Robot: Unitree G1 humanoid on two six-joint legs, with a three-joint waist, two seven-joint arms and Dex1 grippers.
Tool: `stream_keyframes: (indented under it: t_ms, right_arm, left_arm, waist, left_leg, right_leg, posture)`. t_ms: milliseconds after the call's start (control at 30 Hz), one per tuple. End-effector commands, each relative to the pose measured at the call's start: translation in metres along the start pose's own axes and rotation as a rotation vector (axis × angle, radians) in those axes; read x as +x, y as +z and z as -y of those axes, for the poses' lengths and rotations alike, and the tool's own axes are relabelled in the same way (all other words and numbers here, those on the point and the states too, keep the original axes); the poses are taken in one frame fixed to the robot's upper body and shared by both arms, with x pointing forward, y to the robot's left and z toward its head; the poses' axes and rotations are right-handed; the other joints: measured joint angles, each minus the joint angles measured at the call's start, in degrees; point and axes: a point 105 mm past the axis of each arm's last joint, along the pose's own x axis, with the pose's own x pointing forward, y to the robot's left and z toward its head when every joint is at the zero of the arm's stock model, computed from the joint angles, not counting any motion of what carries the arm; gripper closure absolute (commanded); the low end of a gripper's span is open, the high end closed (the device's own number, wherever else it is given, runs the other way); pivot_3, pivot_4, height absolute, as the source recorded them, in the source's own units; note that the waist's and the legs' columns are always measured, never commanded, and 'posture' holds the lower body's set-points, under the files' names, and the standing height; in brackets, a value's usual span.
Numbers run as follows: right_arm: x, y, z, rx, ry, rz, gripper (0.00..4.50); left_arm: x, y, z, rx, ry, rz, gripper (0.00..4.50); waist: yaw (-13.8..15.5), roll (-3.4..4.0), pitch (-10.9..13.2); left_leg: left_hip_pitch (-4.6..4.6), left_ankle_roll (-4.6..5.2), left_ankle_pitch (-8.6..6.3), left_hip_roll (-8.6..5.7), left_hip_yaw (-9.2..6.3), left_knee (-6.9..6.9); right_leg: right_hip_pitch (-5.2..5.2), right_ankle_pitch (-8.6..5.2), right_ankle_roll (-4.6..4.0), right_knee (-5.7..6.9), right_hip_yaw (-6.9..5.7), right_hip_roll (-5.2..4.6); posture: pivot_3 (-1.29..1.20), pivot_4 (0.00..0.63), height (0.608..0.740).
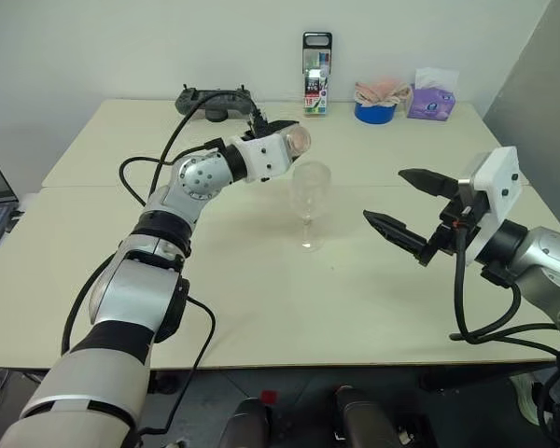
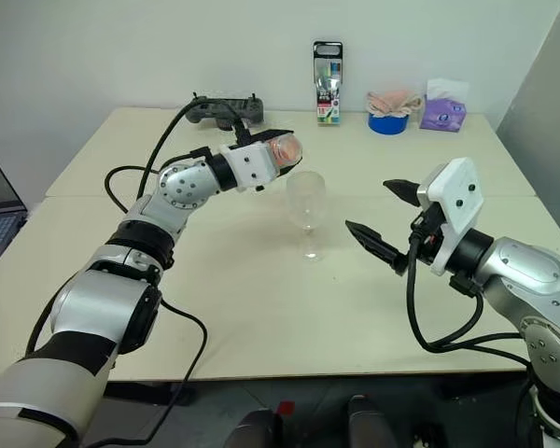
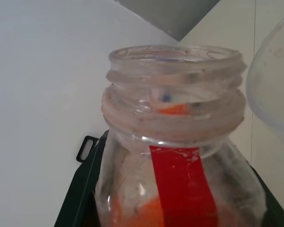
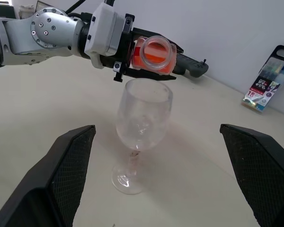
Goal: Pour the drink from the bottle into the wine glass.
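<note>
Left gripper (image 4: 132, 59) clamped on bottle (image 4: 154, 54) body, light, slippery plastic; glass (image 4: 141, 125) fragile; right gripper (image 1: 411, 213) fingers apart, 2 free.

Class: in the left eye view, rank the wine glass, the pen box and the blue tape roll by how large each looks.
1. wine glass, largest, though it stands nearer the camera.
2. pen box, tall and narrow.
3. blue tape roll, smallest; it and the pen box stand at the table's far edge.

Pale cream table (image 1: 261, 308), a seam running across it. Wine glass (image 1: 310, 194) stands upright near the middle. Along the far edge: black controller (image 1: 213, 99), upright box of coloured pens (image 1: 316, 75), blue tape roll (image 1: 374, 112) under crumpled cloth, purple tissue pack (image 1: 431, 103)
</note>
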Motion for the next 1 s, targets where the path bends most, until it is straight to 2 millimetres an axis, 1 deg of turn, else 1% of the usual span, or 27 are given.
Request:
stream_keyframes:
  t_ms: [33, 167, 233, 533, 700, 1000]
  right_arm:
    - [-0.004, 0.011, 0.000, -0.044, -0.009, 0.040, 0.00]
    - [-0.003, 0.010, 0.001, -0.045, -0.014, 0.036, 0.00]
    - [-0.003, 0.009, 0.002, -0.043, -0.015, 0.032, 0.00]
    - [-0.002, 0.009, 0.003, -0.042, -0.015, 0.027, 0.00]
    - [-0.001, 0.008, 0.004, -0.040, -0.015, 0.023, 0.00]
    - [0.000, 0.008, 0.004, -0.040, -0.012, 0.020, 0.00]
  left_arm:
    - [0.004, 0.019, -0.023, 0.098, 0.049, 0.065, 2.71]
    - [0.005, 0.020, -0.021, 0.149, 0.029, 0.071, 2.71]
    - [0.006, 0.020, -0.026, 0.171, 0.056, 0.061, 2.71]
    - [0.006, 0.022, -0.033, 0.327, 0.067, 0.047, 2.71]
    - [0.004, 0.024, -0.043, 0.395, 0.109, 0.050, 2.71]
    - [0.004, 0.028, -0.044, 0.471, 0.113, 0.075, 2.71]
  waist:
    - [0.00, 0.00, 0.00]
    - [-0.02, 0.00, 0.00]
    - [-0.02, 0.00, 0.00]
    - [-0.03, 0.00, 0.00]
    - [-0.04, 0.00, 0.00]
    - [-0.01, 0.00, 0.00]
  left_leg:
    - [-0.01, 0.00, 0.00, 0.00, 0.00, 0.00]
    - [0.00, 0.00, 0.00, 0.00, 0.01, 0.00]
    - [0.02, 0.00, 0.00, 0.00, 0.01, 0.00]
    - [0.01, 0.00, 0.00, 0.00, 0.02, 0.00]
    - [0.01, 0.00, 0.00, 0.00, 0.02, 0.01]
    - [0.01, 0.00, 0.00, 0.00, 0.03, 0.01]
  right_leg:
    - [0.00, 0.00, 0.00, -0.01, 0.00, 0.00]
    - [0.00, 0.00, 0.00, 0.01, 0.01, 0.00]
    - [0.00, 0.00, 0.00, 0.03, 0.01, 0.00]
    - [0.00, 0.00, 0.00, 0.03, 0.01, 0.00]
    - [0.00, 0.00, 0.01, 0.03, 0.01, 0.00]
    - [0.00, 0.00, 0.01, 0.04, 0.02, -0.01]
  posture:
    - [0.00, 0.150, 0.740]
    - [0.00, 0.150, 0.740]
    - [0.00, 0.150, 0.740]
    - [0.00, 0.150, 0.740]
    - [0.00, 0.150, 0.740]
    - [0.00, 0.150, 0.740]
